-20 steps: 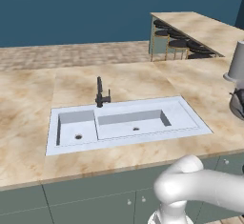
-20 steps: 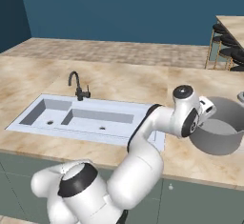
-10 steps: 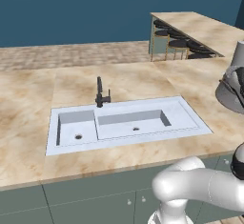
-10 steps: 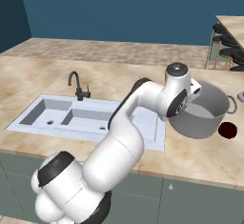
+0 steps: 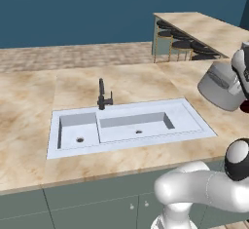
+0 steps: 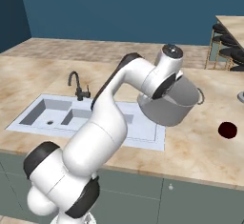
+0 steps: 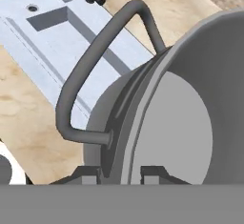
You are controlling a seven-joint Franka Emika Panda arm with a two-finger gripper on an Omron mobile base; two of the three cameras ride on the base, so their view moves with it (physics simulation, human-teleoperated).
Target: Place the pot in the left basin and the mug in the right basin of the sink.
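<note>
The pot (image 6: 169, 105) has just risen off the bench (image 6: 200, 142), tilted, its rim pinched by the fingers (image 7: 153, 174) (mug (image 6: 227, 130) left behind), ready for carrying to the left basin (image 5: 78, 129).

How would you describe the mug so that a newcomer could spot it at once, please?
Start at the white sink in the marble counter, then look right, past the lifted grey pot. The mug sits alone on the counter, small, round and dark red.
</note>
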